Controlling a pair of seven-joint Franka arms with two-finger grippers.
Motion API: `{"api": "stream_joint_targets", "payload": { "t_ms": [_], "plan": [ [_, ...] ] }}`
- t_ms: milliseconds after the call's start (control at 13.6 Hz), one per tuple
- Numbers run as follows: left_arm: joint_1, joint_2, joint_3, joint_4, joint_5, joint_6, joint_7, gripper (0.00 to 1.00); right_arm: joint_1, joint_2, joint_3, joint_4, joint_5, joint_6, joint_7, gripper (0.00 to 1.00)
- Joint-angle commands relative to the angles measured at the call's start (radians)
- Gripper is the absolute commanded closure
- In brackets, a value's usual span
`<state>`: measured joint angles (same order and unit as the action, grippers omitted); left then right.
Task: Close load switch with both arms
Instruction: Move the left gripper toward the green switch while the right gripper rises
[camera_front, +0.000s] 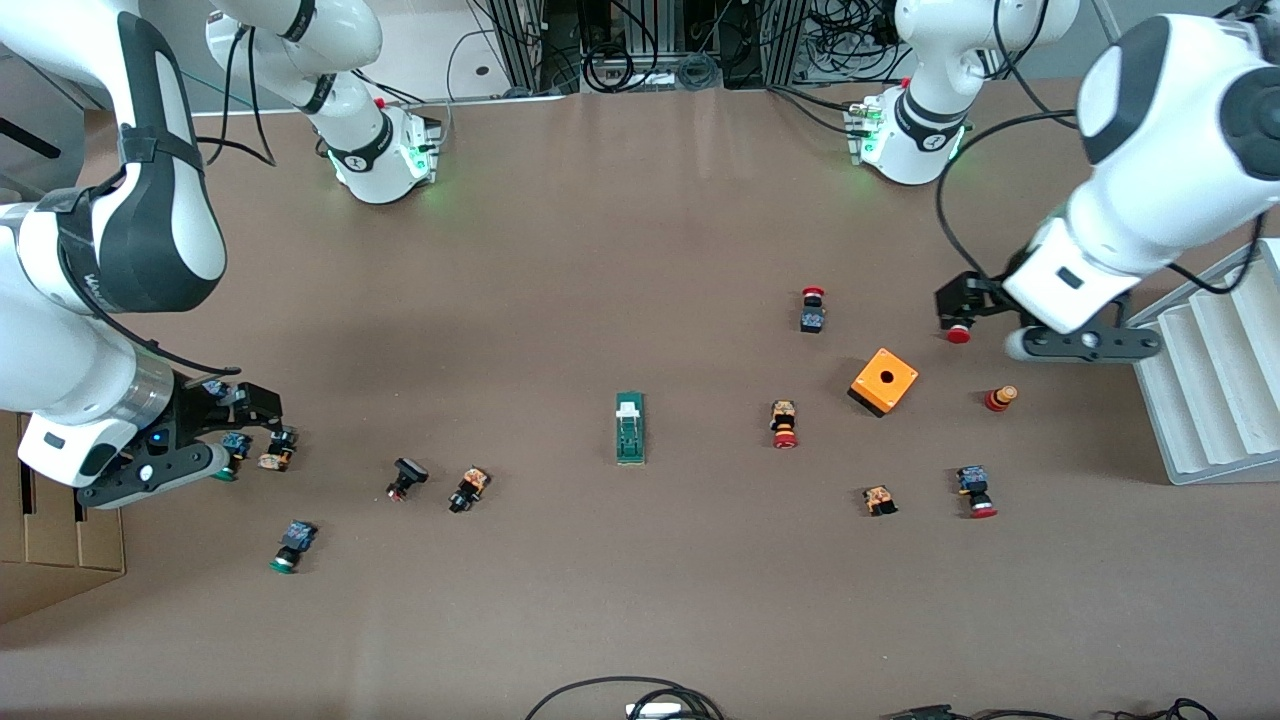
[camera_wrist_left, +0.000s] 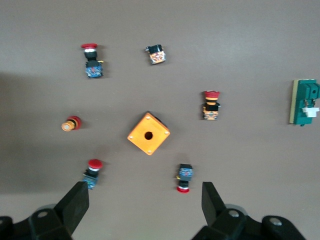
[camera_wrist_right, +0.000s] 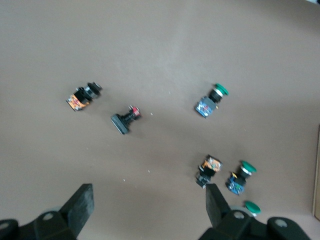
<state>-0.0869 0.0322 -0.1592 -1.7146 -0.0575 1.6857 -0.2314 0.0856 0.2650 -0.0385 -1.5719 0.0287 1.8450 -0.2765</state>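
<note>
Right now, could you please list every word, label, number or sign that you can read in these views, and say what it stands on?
No text can be read.
The right arm bears pale lettering on its black joint band: too blurred to read.
The left arm's base bears a small round logo mark, no letters legible.
The load switch, the orange box and the push-buttons show no legible print.

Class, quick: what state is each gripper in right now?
Left gripper: fingers open, holding nothing, over the red push-buttons.
Right gripper: fingers open, holding nothing, over the green push-buttons.
</note>
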Motion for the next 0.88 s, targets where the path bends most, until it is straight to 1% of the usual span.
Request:
{"api": "stream_joint_targets", "payload": {
  "t_ms": [0,74,221,294,368,515,588,662,809],
  "plan": [
    [0.001,-0.005,-0.064,0.007,-0.009,-0.001,-0.118,0.0,0.0,0.033,0.005,0.024,0.144,0.036,-0.029,0.0],
    [0.001,-0.005,-0.094,0.007,-0.009,0.002,-0.165,0.0,0.009,0.039,0.005,0.026,0.192,0.046,-0.038,0.01],
    [0.001,-0.002,-0.147,0.004,-0.005,0.009,-0.245,0.0,0.074,0.046,0.005,0.026,0.191,0.095,-0.043,0.01],
    [-0.001,0.0,-0.173,0.004,0.002,0.017,-0.268,0.0,0.109,0.049,0.005,0.026,0.174,0.117,-0.043,0.01],
    [-0.001,0.0,-0.198,-0.002,0.008,0.035,-0.282,0.0,0.14,0.054,0.005,0.026,0.136,0.137,-0.044,0.01],
    [-0.005,-0.001,-0.215,-0.031,-0.004,0.089,-0.286,0.0,0.195,0.059,0.005,0.026,0.033,0.172,-0.056,0.0],
    [-0.023,-0.005,-0.22,-0.043,-0.004,0.109,-0.292,0.0,0.226,0.06,0.005,0.026,0.002,0.196,-0.058,0.0],
    [-0.037,-0.006,-0.22,-0.055,-0.004,0.12,-0.322,0.0,0.246,0.06,0.005,0.026,-0.018,0.227,-0.058,0.0],
    [-0.063,-0.011,-0.223,-0.065,0.004,0.126,-0.371,0.0,0.26,0.063,0.006,0.026,-0.019,0.27,-0.062,0.0]
  ]
}}
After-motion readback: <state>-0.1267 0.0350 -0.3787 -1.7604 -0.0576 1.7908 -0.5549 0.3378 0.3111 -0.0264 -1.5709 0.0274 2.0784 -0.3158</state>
